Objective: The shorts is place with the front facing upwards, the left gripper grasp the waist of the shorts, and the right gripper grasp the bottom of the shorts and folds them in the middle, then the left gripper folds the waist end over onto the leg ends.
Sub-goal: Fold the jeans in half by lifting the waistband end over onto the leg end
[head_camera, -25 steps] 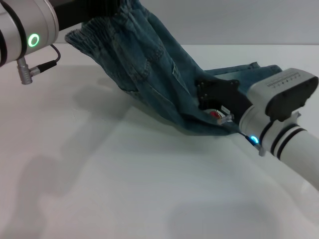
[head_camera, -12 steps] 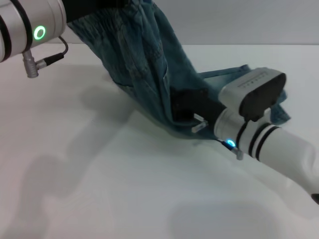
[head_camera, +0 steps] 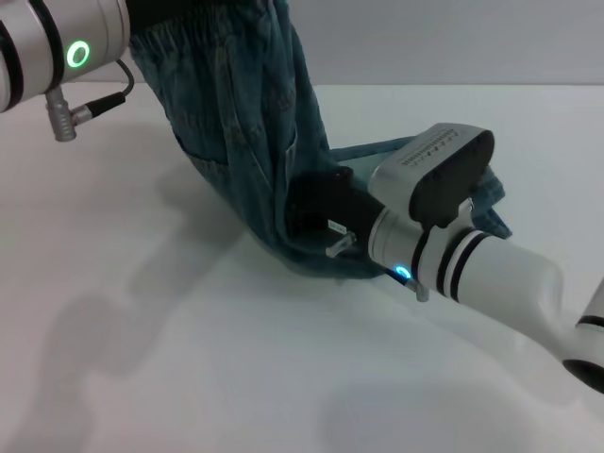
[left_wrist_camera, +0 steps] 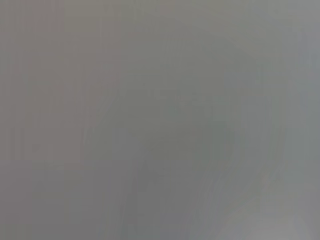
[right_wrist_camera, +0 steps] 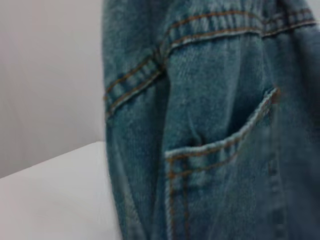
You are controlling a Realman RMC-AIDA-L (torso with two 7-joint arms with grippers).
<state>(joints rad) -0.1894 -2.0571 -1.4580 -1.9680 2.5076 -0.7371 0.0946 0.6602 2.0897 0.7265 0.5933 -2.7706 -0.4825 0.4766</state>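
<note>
Two arms work over a white table (head_camera: 142, 359), which fills most of the head view. Largest item on it: the shorts (head_camera: 245, 142), blue denim, hanging steeply from the upper left, where the waist (head_camera: 203, 28) is lifted well clear of the surface, down to the lower end resting on the table near centre. The gathered elastic band sits at the top edge of the frame, just beside the left gripper (head_camera: 165, 9); only its silver wrist and green ring light show clearly, so whether its claw pinches the band cannot be told, though the fabric hangs from that spot. The right gripper (head_camera: 316, 212), on the white arm with cyan light, lies low against the denim near the table; its black prongs appear pressed into the folded cloth, probably clamped on it. Right wrist view shows a stitched pocket (right_wrist_camera: 220, 150) close up. Left wrist view is a blank grey field.
</note>
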